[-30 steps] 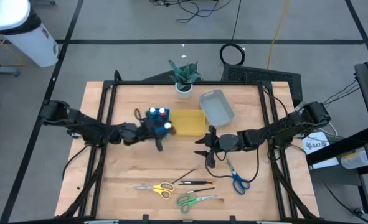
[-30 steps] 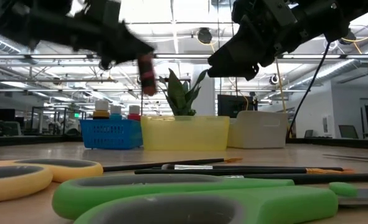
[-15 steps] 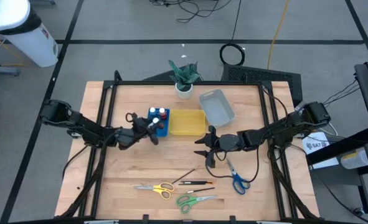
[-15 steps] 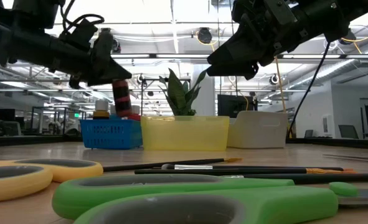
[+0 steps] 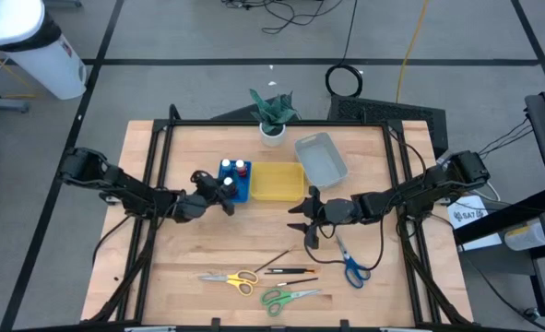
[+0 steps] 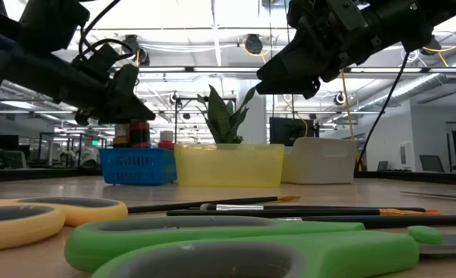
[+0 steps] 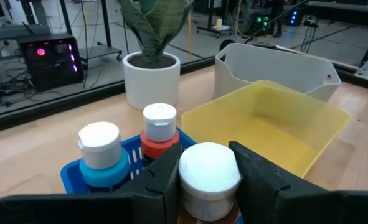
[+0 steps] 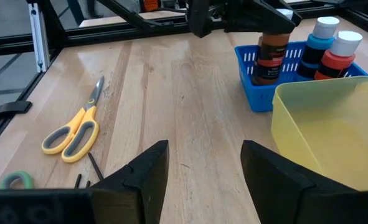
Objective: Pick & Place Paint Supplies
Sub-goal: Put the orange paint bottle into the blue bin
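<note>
On the table [image 5: 189, 258], the left pincer [image 7: 203, 180] clamps a white-capped paint bottle [image 7: 208, 171] low into the blue tray [image 5: 237, 191] beside two bottles – released crooked, it could tip them – while the right pincer [image 5: 307, 224] hangs unclenched, empty, above the blue scissors [image 5: 350, 266].

In the high view, the middle of the surface [image 5: 207, 244] lies bare between the two arms, an open lane from left of centre down toward the lower edge. The upper centre is crowded: blue tray [image 5: 235, 180], yellow tray [image 5: 278, 182], grey tray [image 5: 321, 158] and potted plant [image 5: 272, 114] stand close together. The left tool [image 5: 224, 187] blocks the blue tray's near side. Scissors [image 5: 232, 277] and brushes [image 5: 290, 270] litter the lower centre.
</note>
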Controlling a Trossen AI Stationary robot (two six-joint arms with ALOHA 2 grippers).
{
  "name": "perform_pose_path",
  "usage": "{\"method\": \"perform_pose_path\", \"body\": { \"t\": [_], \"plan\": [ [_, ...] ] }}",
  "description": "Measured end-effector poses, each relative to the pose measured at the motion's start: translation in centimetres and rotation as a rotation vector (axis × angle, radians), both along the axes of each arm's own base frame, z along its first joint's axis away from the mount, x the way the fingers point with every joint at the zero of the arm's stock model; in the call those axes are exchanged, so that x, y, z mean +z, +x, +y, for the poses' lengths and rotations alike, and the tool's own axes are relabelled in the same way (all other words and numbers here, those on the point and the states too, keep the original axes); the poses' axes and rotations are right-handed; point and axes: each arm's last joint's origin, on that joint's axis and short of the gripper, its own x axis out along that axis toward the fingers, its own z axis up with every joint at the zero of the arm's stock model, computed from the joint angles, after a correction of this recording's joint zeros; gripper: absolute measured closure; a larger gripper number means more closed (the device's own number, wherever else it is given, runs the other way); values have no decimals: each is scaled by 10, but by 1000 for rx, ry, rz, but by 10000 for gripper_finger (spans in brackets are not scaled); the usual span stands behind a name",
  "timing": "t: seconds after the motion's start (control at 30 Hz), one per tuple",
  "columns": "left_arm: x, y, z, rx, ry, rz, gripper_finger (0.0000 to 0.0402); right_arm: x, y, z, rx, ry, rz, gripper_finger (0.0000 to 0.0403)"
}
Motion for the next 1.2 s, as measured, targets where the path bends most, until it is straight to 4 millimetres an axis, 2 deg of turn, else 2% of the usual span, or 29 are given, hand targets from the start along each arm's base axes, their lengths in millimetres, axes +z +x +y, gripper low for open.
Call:
{"method": "perform_pose_path", "body": {
  "t": [0.33,0.7,1.13,1.2],
  "plan": [
    [-4,3,-1,-4,-18,-19,280,0,0,0,0,0,0,218],
    [-15,26,-5,-30,11,33,280,0,0,0,0,1,-3,219],
    [-20,26,-4,-34,-24,33,280,0,0,0,0,0,1,220],
    [-20,26,-4,-43,-28,32,265,0,0,0,0,0,1,222]
  ]
}}
